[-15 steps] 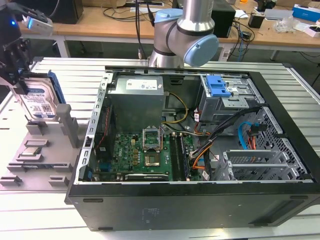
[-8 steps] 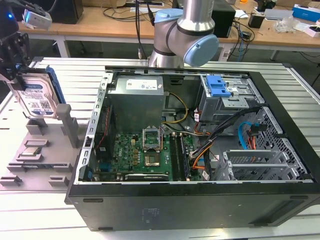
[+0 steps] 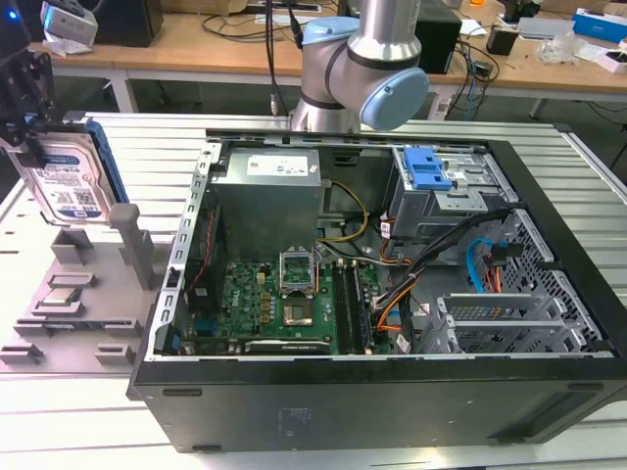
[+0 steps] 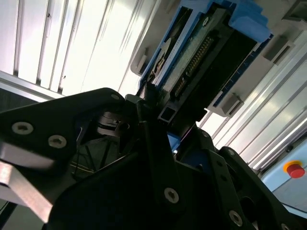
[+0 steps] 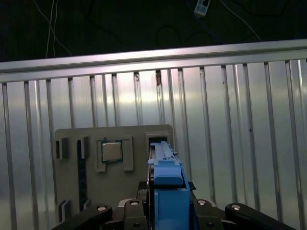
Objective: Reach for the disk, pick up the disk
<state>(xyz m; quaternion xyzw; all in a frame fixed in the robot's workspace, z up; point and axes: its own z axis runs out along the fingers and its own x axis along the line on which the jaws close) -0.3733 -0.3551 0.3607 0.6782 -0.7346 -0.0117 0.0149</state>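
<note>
The exterior view looks down on the whole surface (image 3: 88,431). Both wrist views, close up, share the disk (image 4: 201,52) (image 5: 168,191).

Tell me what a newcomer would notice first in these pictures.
The open black computer case dominates the exterior view, motherboard and cables bared, with the arm's grey-and-blue joint behind it. At the exterior view's left, the claw grips the disk upright by its top edge, over a grey fixture holding a small square chip.

Slatted table (image 3: 147,137) carries grey fixture (image 3: 98,338), computer case (image 3: 392,401).
</note>
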